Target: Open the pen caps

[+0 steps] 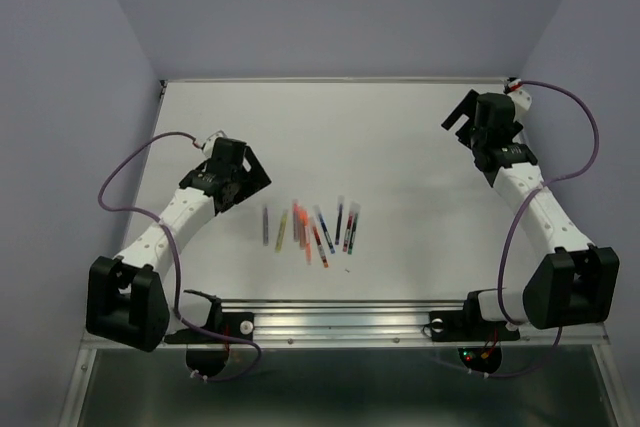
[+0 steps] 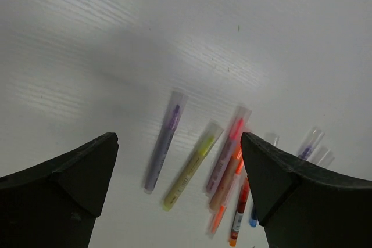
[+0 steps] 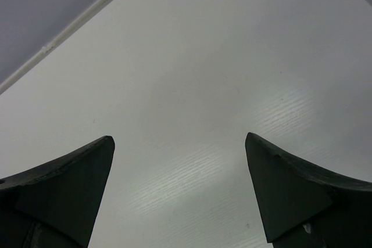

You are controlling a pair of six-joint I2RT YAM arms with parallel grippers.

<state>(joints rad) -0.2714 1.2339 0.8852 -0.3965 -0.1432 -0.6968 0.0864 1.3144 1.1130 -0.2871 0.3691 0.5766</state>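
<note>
The left gripper [image 2: 179, 139] is held wide open and empty. The right gripper [image 3: 179, 139] is likewise spread, with only the table [image 3: 192, 74] beneath it. The pens [image 1: 310, 227] are seen at four o'clock from the left gripper, with their pen caps [image 2: 177, 101] fitted on.

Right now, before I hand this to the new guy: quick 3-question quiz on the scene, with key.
1. Multiple choice: which wrist view shows the pens? A) left wrist B) right wrist C) both
2. True or false: the left gripper is clamped on a pen.
3. Fill in: the right gripper hangs over bare table with its jaws ___.

Key: 1 A; 2 false, it is open with nothing between its fingers; 3 open.
</note>
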